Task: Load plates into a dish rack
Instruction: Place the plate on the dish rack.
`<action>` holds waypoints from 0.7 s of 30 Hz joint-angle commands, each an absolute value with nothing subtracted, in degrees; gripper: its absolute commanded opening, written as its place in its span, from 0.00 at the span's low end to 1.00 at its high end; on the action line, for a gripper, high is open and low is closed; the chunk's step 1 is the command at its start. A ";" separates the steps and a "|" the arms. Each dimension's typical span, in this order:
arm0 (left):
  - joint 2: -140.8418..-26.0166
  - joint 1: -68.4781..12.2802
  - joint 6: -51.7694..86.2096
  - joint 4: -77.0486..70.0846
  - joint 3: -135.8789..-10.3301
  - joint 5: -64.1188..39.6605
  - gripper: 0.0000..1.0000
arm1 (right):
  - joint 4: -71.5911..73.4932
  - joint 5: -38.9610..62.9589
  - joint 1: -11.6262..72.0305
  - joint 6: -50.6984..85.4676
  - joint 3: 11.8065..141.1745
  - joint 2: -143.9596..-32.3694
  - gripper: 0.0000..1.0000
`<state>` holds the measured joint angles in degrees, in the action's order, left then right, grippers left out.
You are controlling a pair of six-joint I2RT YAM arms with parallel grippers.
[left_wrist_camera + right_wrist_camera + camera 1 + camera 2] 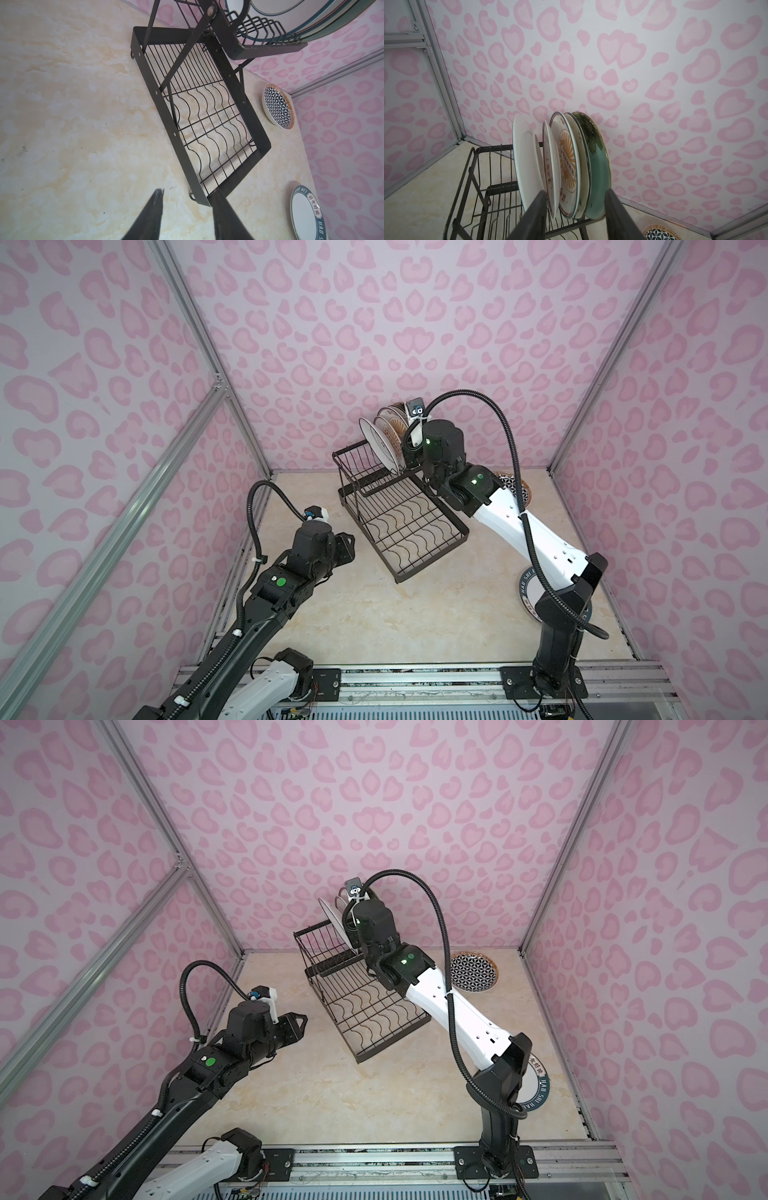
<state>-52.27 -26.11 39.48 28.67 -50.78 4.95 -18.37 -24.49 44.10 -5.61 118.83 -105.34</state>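
Observation:
The black wire dish rack point(432, 558) point(395, 1040) stands at the back of the table, its wide lower tray point(166, 114) bare. Several plates point(386, 439) stand upright in the raised upper basket point(500, 186): a white one point(525, 162), an orange sunburst one point(569, 160) and a teal flowered one point(598, 166) among them. My right gripper point(575, 190) hovers just in front of these plates, open, holding nothing. My left gripper point(297, 1025) point(188, 191) hangs open above the table by the tray's near left corner, empty.
A black-white geometric plate point(473, 971) point(278, 106) lies flat on the table right of the rack, near the back wall. A teal-lettered rim plate point(536, 1085) point(305, 216) lies at the right, partly under my right arm. Pink patterned walls close in three sides.

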 commanded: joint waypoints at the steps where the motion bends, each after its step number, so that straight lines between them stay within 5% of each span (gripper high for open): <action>1: -52.36 -26.02 39.89 27.98 -50.76 5.45 0.43 | -16.19 -20.90 42.05 -2.07 113.21 -101.17 0.45; 21: -66.21 -32.07 44.17 15.18 -48.99 -1.14 0.42 | -19.60 -4.55 15.03 17.96 69.03 -73.76 0.43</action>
<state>-64.12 -30.59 43.57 19.66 -47.83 0.32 -19.53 -7.44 17.82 12.91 73.14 -76.14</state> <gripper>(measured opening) 0.421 0.424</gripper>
